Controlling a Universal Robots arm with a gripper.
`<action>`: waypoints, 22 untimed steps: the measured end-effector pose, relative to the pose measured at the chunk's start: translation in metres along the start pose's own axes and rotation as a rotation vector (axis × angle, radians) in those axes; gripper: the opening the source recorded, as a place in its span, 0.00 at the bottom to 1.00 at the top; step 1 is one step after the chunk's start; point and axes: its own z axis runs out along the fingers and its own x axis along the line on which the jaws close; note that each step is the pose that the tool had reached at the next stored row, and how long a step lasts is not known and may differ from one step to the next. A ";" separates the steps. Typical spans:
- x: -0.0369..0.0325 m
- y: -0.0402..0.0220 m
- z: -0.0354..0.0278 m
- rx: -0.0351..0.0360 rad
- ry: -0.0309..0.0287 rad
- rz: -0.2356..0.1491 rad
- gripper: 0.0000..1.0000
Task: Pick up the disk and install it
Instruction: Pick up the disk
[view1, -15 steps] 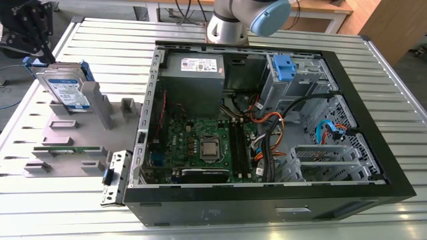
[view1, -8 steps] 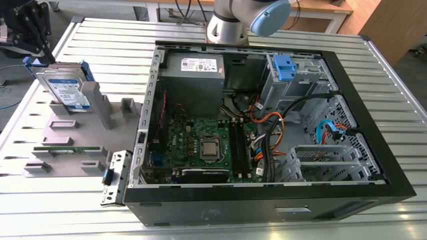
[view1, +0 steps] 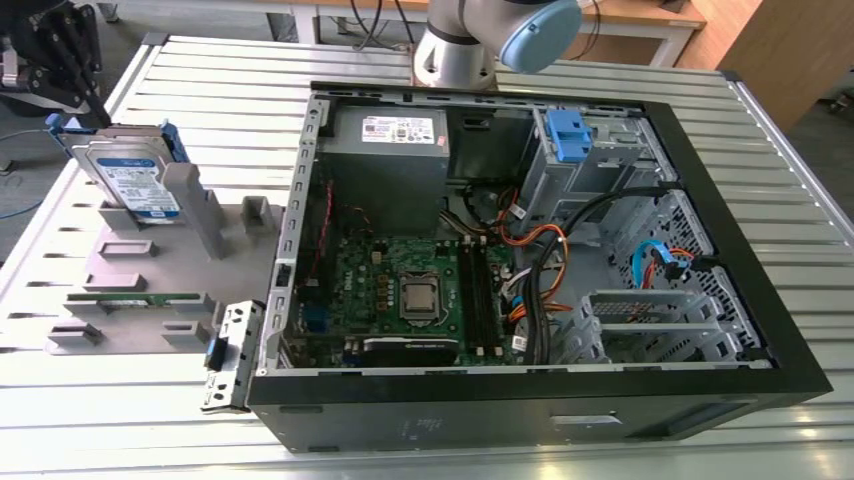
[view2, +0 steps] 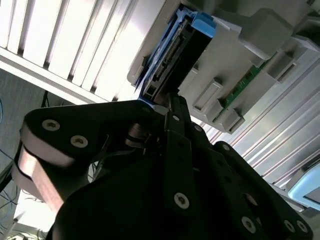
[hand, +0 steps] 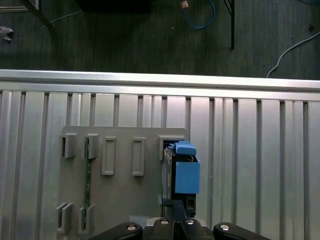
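The disk (view1: 134, 185) stands upright on its edge in a slot of a grey holder (view1: 147, 265) on the slatted table, at the exterior view's left. It is silver with a white-and-blue label and blue rails. My black gripper (view1: 54, 60) hangs close by the disk's top edge, over the table. In the first wrist view the disk's blue handle (hand: 186, 175) lies just beyond my gripper (hand: 175, 206), which looks shut with nothing held. The second wrist view shows the gripper (view2: 172, 100) pointing at the disk's connector end (view2: 175, 50).
An open black computer case (view1: 534, 395) lies on the table at the exterior view's right, with a motherboard, cables, a grey power supply (view1: 387, 140) and a metal drive cage with a blue bracket (view1: 567, 135). A green memory stick (view1: 134, 297) sits in the holder.
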 end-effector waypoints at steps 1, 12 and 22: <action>0.0000 0.0000 0.0002 0.0001 -0.0001 0.000 0.11; -0.0025 -0.0011 0.0022 0.0006 -0.0022 0.052 0.11; -0.0056 -0.0054 0.0040 0.0008 -0.0025 0.056 0.11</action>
